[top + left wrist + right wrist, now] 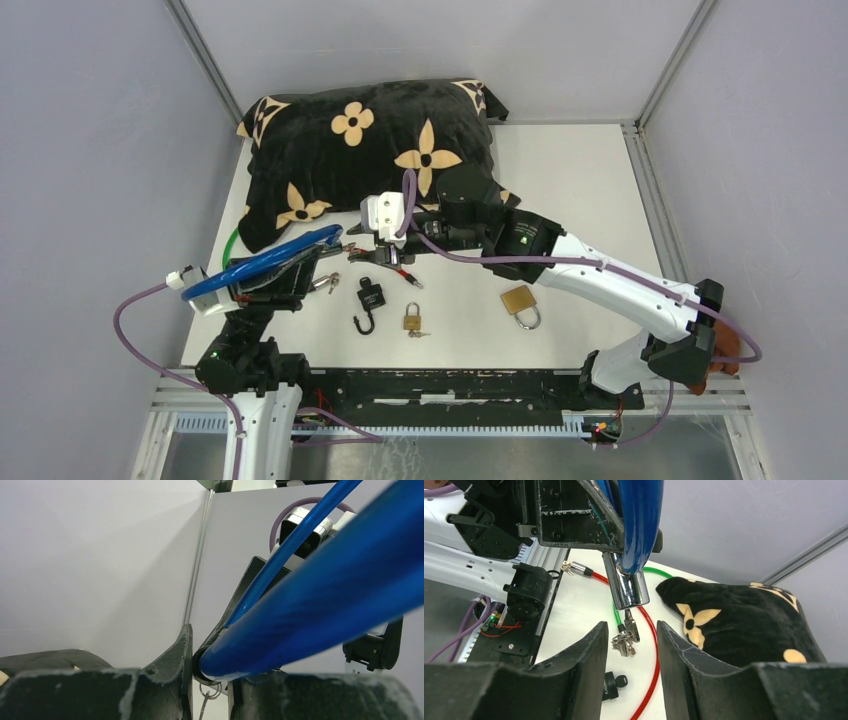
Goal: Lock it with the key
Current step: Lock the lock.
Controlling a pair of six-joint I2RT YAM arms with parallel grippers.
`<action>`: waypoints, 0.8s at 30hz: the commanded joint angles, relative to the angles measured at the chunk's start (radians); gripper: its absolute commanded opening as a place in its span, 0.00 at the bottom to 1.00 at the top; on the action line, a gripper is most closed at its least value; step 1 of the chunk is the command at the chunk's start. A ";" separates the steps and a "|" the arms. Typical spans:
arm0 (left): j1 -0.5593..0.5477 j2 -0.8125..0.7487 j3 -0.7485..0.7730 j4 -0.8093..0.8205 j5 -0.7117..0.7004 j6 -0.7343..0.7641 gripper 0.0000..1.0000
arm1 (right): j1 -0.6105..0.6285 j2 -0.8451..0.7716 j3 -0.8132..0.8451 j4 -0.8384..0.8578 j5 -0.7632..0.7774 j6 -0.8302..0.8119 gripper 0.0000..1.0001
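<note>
Gripping blue lock (310,605), L hand (212,677); R hand (630,630) open near keys (625,641).

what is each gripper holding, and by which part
Left gripper: shut on the blue cable lock, gripping the blue sleeve just beside its chrome lock head. Right gripper: open, holding nothing; the keys hang between its fingers.
</note>
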 commanded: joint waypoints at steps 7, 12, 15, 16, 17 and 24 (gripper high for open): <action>-0.001 -0.006 0.040 0.061 0.029 -0.037 0.02 | -0.017 0.052 0.119 -0.023 -0.082 0.049 0.09; -0.001 -0.006 0.042 0.069 0.033 -0.036 0.02 | -0.067 0.074 0.163 -0.052 -0.142 0.151 0.00; -0.001 -0.006 0.044 0.057 0.021 -0.047 0.02 | -0.092 0.040 0.123 -0.016 -0.141 0.163 0.28; -0.001 -0.006 0.047 0.043 0.011 -0.051 0.02 | -0.091 0.015 0.075 0.015 -0.101 0.137 0.47; -0.001 -0.006 0.050 0.026 -0.002 -0.054 0.02 | -0.091 -0.026 0.025 0.070 -0.059 0.111 0.55; 0.000 0.043 0.102 -0.112 -0.072 -0.142 0.02 | -0.068 -0.322 -0.561 0.777 0.336 -0.459 0.62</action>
